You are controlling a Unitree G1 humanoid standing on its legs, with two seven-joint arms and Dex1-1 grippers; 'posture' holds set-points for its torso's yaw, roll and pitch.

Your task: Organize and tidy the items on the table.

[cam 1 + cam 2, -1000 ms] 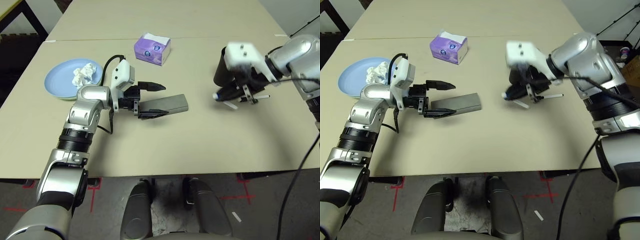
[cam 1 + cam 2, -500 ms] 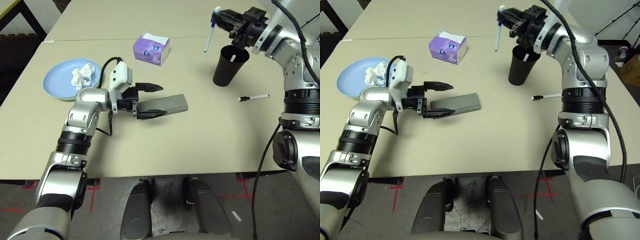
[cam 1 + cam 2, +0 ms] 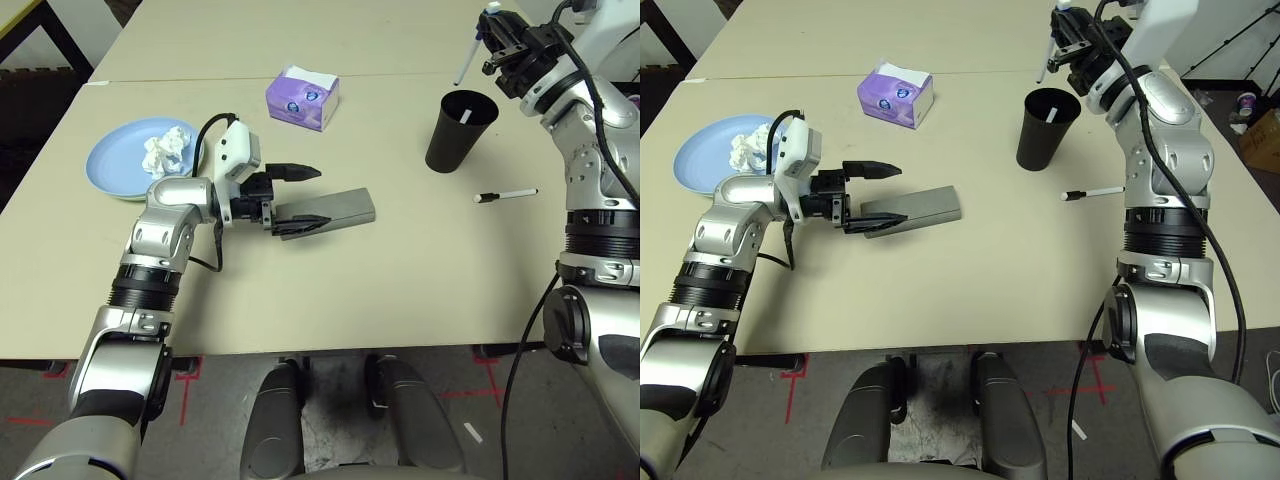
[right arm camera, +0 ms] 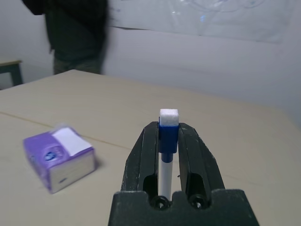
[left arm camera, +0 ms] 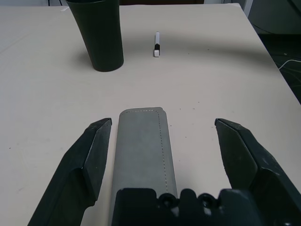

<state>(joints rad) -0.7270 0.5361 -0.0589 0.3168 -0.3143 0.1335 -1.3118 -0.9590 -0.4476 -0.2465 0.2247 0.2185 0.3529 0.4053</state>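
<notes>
Looking down from the head camera, the left tool [image 3: 300,197] is sitting low over the beige surface [image 3: 400,290], its black fingers spread wide on either side of the grey glasses case [image 3: 335,208], which is lying flat just beside it. Behind the left arm, the light blue plate [image 3: 120,160] is resting with crumpled white tissue [image 3: 166,150] on it, and the purple tissue box [image 3: 302,98] is standing farther back. Over on the right, the right tool [image 3: 497,28] is raised high, clamped tight on a white pen [image 3: 465,64] with a blue cap, hanging beyond the black cup [image 3: 460,131], which already has a thin white stick in it. A second white pen [image 3: 506,195] is lying flat on the surface near the cup.

Switching to the left wrist camera, the two fingers [image 5: 89,160] are standing wide apart with the glasses case [image 5: 143,155] between them, closer to one finger than the other. Ahead, the black cup [image 5: 99,33] and the loose pen [image 5: 157,44] are waiting well apart from the case.

Moving to the right wrist camera, the fingers [image 4: 141,160] are pinching the pen [image 4: 168,141] upright, blue cap showing at the tips. The tissue box [image 4: 61,157] is sitting on the surface, and a person in dark clothing [image 4: 77,33] is standing at the far side.
</notes>
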